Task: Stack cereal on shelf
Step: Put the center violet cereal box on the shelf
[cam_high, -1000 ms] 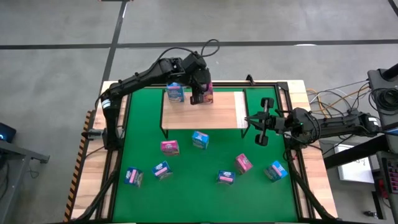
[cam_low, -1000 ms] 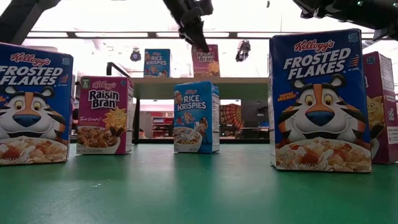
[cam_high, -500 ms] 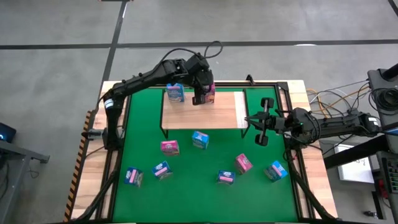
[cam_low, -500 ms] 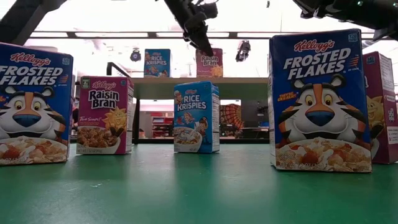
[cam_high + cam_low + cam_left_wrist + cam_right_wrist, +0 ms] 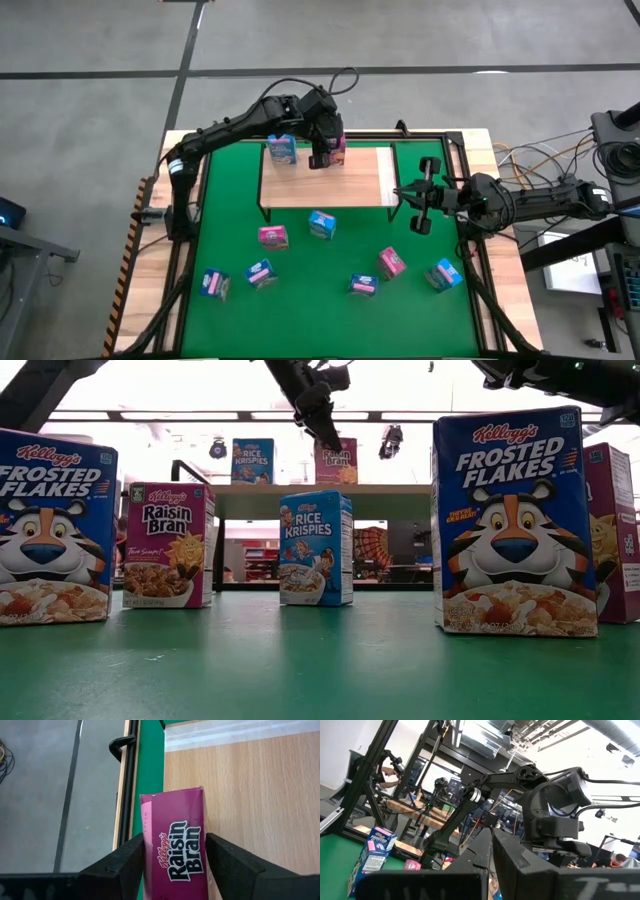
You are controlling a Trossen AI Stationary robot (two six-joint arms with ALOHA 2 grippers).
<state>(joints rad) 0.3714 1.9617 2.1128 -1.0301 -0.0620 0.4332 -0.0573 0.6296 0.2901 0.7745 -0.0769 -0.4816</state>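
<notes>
Even overhead light leaves soft shadows; the low view's background blows out white, its near green mat [image 5: 320, 670] blurred.

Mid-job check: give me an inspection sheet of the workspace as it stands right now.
Surface: green mat on a wooden table.
Job's things: two cereal boxes on the shelf, a light blue box and a pink box; seven more scattered on the mat.
Clutter: nothing seen.
Grippers: left gripper straddles the pink box, a small gap showing at each finger; right gripper shut, waiting beside the shelf's right end.
Cables: loose wires off the table's right edge.
Surroundings: grey floor; workshop behind.
</notes>
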